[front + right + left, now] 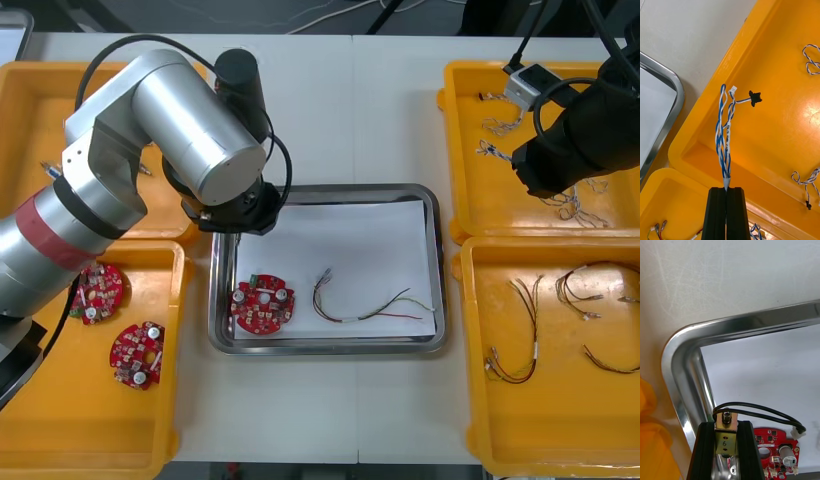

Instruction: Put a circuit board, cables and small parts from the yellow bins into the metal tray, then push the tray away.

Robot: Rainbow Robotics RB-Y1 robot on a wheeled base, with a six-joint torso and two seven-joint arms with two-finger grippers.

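Left gripper (725, 424) tight on small metal part (726, 438) over tray (680, 363), right gripper (727, 188) on cable (725, 131)

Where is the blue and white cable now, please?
The cable is pinched in the right hand, over the far right bin, in the right wrist view.

Tray (350, 190) frame centre, white inside: red board (262, 306) lower left, red-yellow cable (360, 317) flat beside it.

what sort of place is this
Probably an electronics kitting bench. Yellow bins hold red circuit boards and cables beside a metal tray; the left gripper, over the tray's corner, holds a small metal part, and the right gripper, over a right-hand bin, holds a blue and white cable.
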